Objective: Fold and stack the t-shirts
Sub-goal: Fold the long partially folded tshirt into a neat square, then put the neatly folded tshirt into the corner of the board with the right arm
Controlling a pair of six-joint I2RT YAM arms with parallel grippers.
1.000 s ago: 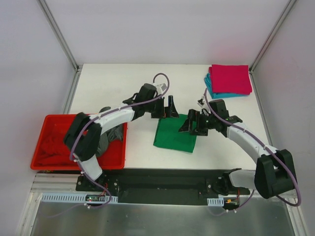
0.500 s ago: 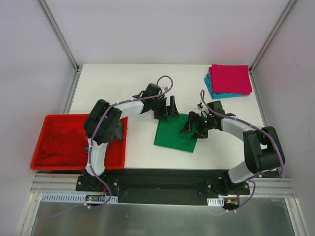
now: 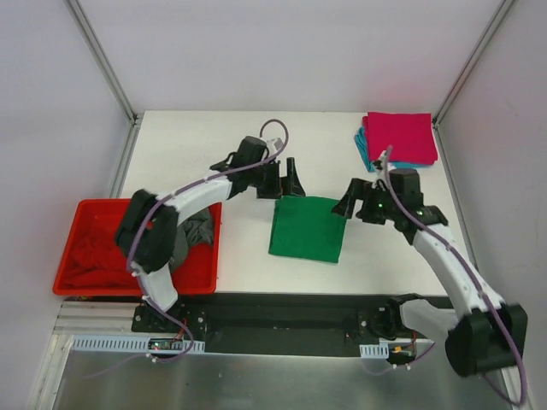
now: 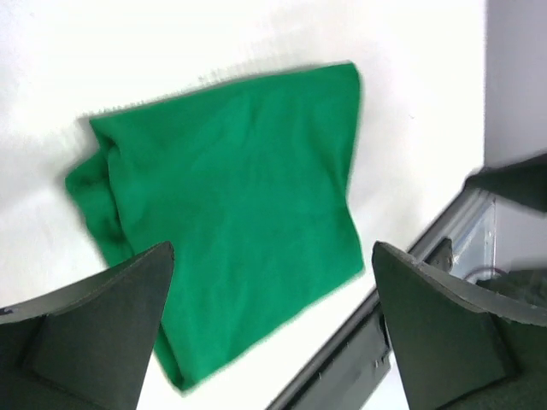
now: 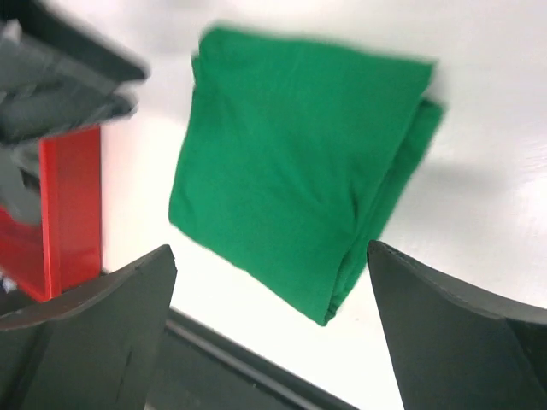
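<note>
On the left we see a hard red plastic tray (image 3: 94,289) with straight walls. A soft red shirt (image 3: 90,252) lies crumpled inside it, and a lumpy dark grey shirt (image 3: 195,232) lies at its right end, partly under the left arm.

Next is the left gripper (image 3: 287,181), at the far left corner of the green shirt (image 3: 306,229). Its two black fingers are spread wide and grip nothing.

The green shirt is folded into a smooth, flat, almost square shape in the middle of the white table (image 3: 197,137), with thicker layers along one edge.

The right gripper (image 3: 357,205) hangs by the shirt's far right corner, its fingers also wide apart and empty.

In the far right corner a square folded pink shirt (image 3: 400,137) sits on a teal shirt (image 3: 365,152).
</note>
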